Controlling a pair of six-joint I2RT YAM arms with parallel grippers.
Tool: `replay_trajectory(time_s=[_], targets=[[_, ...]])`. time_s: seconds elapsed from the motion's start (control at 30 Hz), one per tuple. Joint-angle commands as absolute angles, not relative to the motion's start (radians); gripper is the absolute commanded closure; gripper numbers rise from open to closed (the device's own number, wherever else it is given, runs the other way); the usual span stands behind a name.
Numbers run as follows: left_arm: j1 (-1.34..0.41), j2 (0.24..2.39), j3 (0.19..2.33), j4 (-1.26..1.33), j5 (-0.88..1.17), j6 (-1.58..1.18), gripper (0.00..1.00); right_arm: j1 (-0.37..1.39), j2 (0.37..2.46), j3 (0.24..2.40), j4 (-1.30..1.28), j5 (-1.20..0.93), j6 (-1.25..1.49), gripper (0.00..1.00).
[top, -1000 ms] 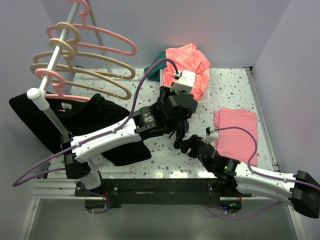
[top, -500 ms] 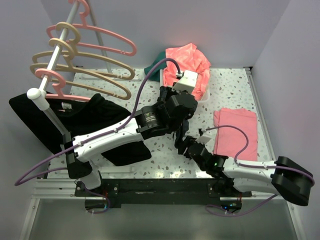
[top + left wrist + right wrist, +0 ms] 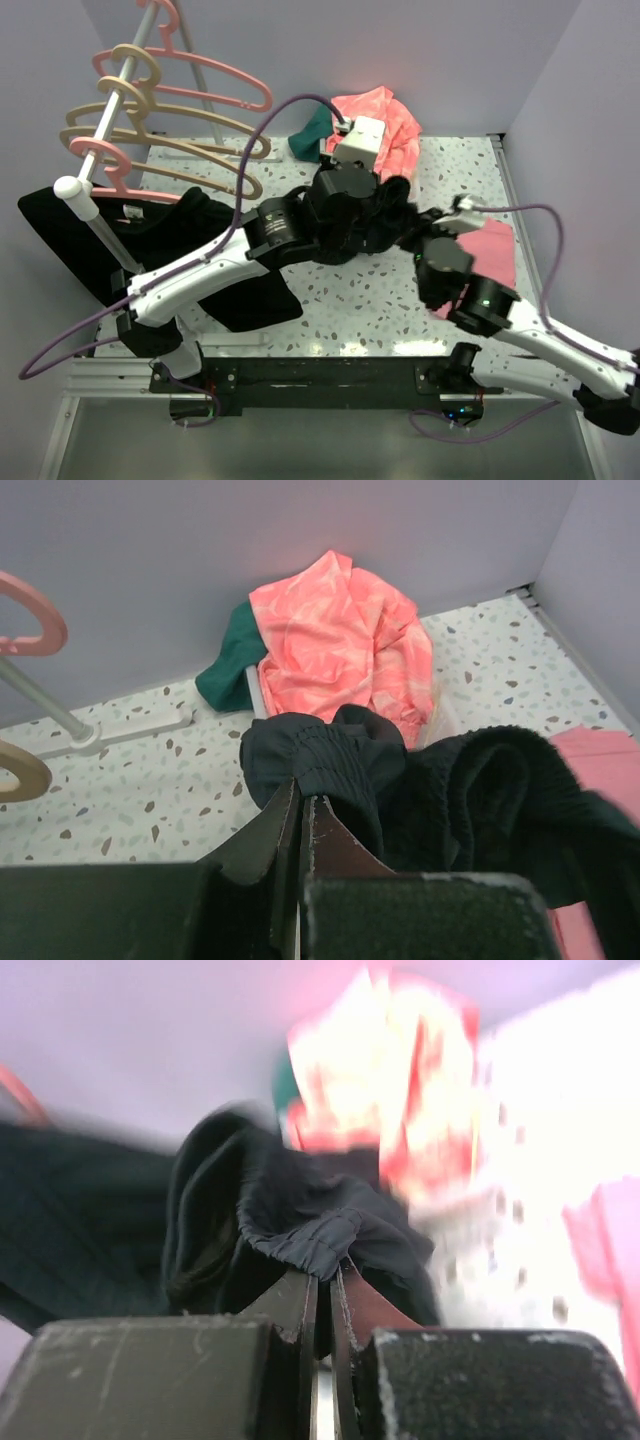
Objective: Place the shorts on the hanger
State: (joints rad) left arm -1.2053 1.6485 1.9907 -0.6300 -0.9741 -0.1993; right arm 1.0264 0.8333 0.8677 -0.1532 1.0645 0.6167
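Navy shorts (image 3: 330, 755) bunched crosswise, pinched in closed left gripper (image 3: 303, 798) and closed right gripper (image 3: 325, 1278)

Two arms, each with one gripper: left gripper (image 3: 300, 802), right gripper (image 3: 325, 1282). One pair of shorts (image 3: 385, 215). One black T-shirt (image 3: 190, 230). Two pink garments: one crumpled (image 3: 385, 115), one folded (image 3: 495, 250). One green garment (image 3: 310, 135). One rail (image 3: 75, 190). Beige hangers (image 3: 72, 134): two, as far as the overlap allows a count. Pink hangers (image 3: 266, 98): at least two; the exact number cannot be told. Two purple cables (image 3: 550, 240), one to each arm.
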Motion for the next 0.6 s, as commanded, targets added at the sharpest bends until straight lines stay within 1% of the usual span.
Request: replay_trajectory(time_s=[0.0, 0.1, 0.13, 0.17, 0.23, 0.27, 0.3, 0.33, 0.37, 0.4, 0.47, 0.5, 0.57], targets=[[-1.207, 1.559, 2.108, -0.658, -0.907, -0.173, 1.00, 1.003, 0.828, 1.171, -0.075, 1.166, 0.094, 1.00], [-1.207, 1.563, 2.201, -0.678, -0.914, -0.155, 1.00, 0.999, 0.963, 1.427, -0.175, 1.083, -0.038, 1.00], [-1.207, 1.565, 2.216, -0.684, -0.914, -0.149, 1.00, 0.996, 1.003, 1.501, -0.234, 1.077, -0.043, 1.00], [-1.207, 1.563, 2.224, -0.687, -0.913, -0.147, 1.00, 0.991, 1.087, 1.629, -0.343, 1.059, -0.043, 1.00], [-1.206, 1.556, 2.217, -0.692, -0.913, -0.159, 1.00, 0.947, 1.159, 1.734, -0.460, 0.990, -0.025, 1.00], [-1.204, 1.554, 2.203, -0.704, -0.913, -0.169, 1.00, 0.913, 1.210, 1.812, -0.524, 0.958, 0.045, 1.00], [-1.197, 1.549, 2.156, -0.710, -0.904, -0.182, 1.00, 0.819, 1.227, 1.834, -0.640, 0.913, 0.085, 1.00], [-1.187, 1.540, 2.125, -0.719, -0.890, -0.222, 1.00, 0.769, 1.235, 1.841, -0.678, 0.823, 0.118, 1.00], [-1.152, 1.536, 2.088, -0.730, -0.840, -0.248, 1.00, 0.724, 1.236, 1.815, -0.725, 0.795, 0.174, 1.00], [-1.134, 1.523, 1.989, -0.726, -0.804, -0.276, 1.00, 0.644, 1.230, 1.786, -0.736, 0.763, 0.196, 1.00], [-1.091, 1.487, 1.866, -0.657, -0.708, -0.324, 1.00, 0.565, 1.218, 1.674, -0.761, 0.669, 0.264, 1.00], [-1.077, 1.477, 1.741, -0.626, -0.674, -0.336, 1.00, 0.496, 1.206, 1.634, -0.765, 0.641, 0.285, 1.00], [-1.054, 1.479, 1.639, -0.553, -0.594, -0.370, 1.00, 0.418, 1.192, 1.490, -0.755, 0.577, 0.336, 1.00]])
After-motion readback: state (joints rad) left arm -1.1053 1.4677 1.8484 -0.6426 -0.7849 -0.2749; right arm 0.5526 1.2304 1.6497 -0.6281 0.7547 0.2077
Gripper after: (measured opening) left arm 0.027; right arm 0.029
